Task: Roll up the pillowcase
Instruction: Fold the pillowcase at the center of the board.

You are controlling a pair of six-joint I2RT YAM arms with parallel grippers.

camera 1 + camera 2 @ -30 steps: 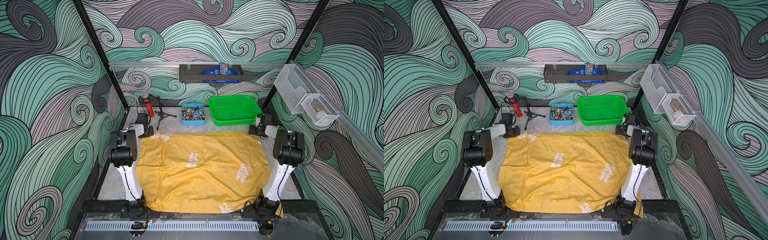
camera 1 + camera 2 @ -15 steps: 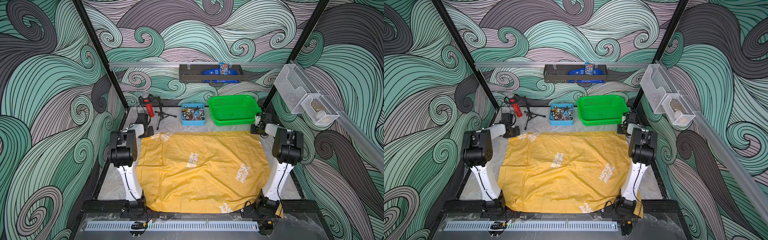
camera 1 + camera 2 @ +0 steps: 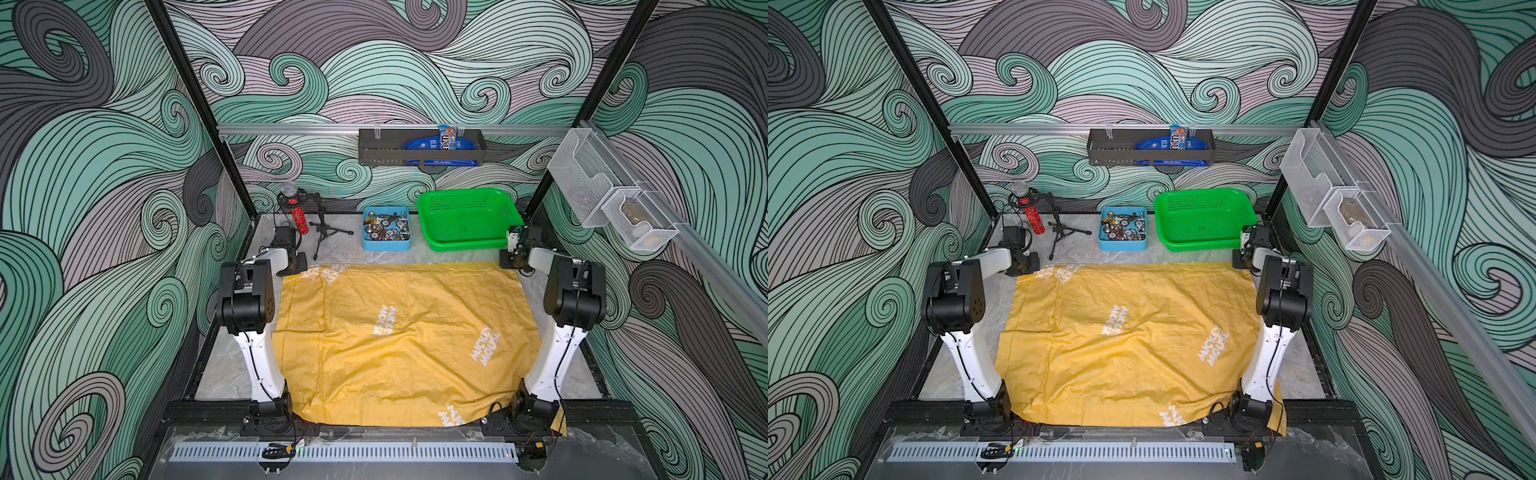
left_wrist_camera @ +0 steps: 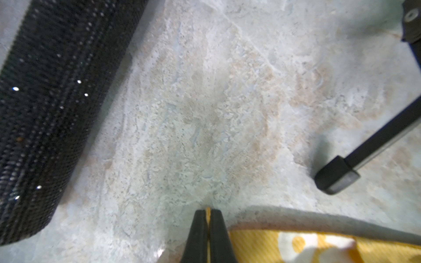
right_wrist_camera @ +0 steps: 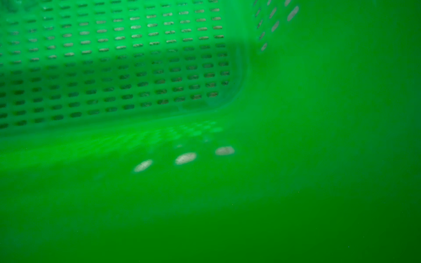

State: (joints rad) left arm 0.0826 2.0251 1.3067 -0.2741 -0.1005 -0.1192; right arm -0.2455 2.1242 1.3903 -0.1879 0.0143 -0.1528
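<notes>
both top views are looking steeply down from high above the near edge, sharing almost the whole table (image 3: 340, 249) and back wall (image 3: 374, 83). the left wrist camera is facing down, very close to the tabletop by the pillowcase (image 4: 250, 246) edge. the right wrist camera is sitting so near the green basket (image 5: 114, 57) that it is blurring.

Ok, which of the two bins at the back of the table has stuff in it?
The small blue tray, full of little metal parts. The bigger green basket beside it shows only its bare perforated floor.
</notes>
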